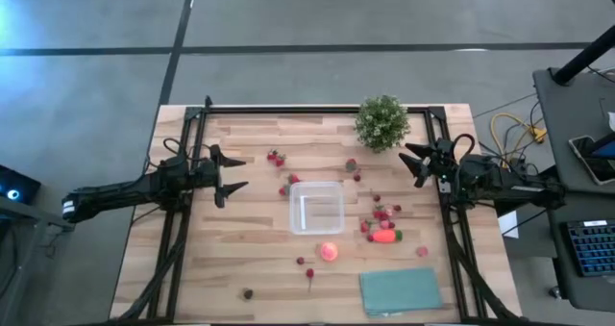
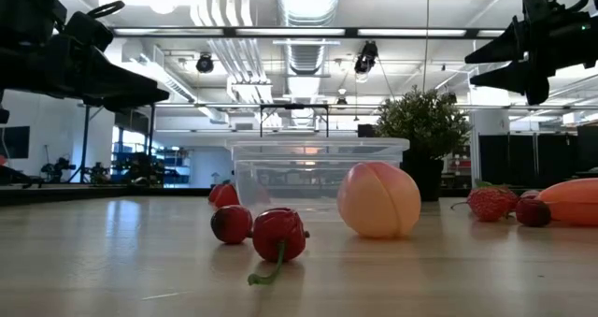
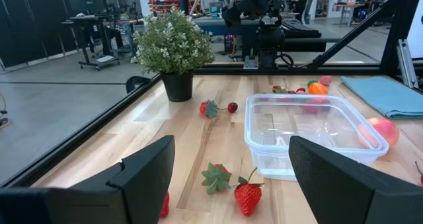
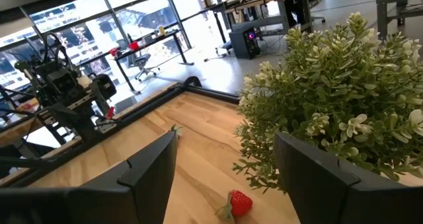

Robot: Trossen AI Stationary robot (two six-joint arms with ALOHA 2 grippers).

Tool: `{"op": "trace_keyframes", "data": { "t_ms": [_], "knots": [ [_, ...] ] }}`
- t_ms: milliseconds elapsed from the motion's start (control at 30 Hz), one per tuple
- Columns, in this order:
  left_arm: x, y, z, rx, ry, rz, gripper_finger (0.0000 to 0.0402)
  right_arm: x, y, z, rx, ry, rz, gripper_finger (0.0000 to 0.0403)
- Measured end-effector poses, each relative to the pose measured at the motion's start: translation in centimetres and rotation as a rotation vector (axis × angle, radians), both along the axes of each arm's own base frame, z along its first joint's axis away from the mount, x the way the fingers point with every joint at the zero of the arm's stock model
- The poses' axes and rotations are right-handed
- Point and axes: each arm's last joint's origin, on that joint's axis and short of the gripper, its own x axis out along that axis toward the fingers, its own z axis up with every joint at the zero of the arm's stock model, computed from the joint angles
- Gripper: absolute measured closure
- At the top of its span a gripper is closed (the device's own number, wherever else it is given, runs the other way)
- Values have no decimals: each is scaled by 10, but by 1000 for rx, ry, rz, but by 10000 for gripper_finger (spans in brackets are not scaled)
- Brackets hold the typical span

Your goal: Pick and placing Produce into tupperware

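High: tupperware point(image 1: 316, 208) mid surface point(image 1: 240, 259), empty; peach point(image 1: 329, 252) just near of it, strawberries point(image 1: 384, 213) to its right. Left gripper point(image 1: 233, 175) at left, jaws wide, holding nothing. Right gripper point(image 1: 411, 163) by plant point(image 1: 381, 122), jaws apart, empty

Low: peach point(image 2: 378, 199) beside tupperware point(image 2: 313, 172)

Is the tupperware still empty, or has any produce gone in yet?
Empty. The tupperware shows only bare clear plastic inside from above; the peach and strawberries lie on the table around it.
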Motion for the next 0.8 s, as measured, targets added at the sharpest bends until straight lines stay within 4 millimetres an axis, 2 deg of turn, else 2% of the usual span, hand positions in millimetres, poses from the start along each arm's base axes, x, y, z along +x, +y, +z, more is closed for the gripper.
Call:
{"op": "trace_keyframes", "data": {
  "t_ms": [333,467,667,800],
  "knots": [
    [0,0,0,0,0,0,119,0,0,1,0,-9,0,158],
    [0,0,0,0,0,0,119,1,1,12,-9,-125,41,158],
    [0,0,0,0,0,0,119,0,8,36,-301,-262,253,158],
    [0,0,0,0,0,0,119,-5,10,50,-416,-378,279,158]
  ]
}}
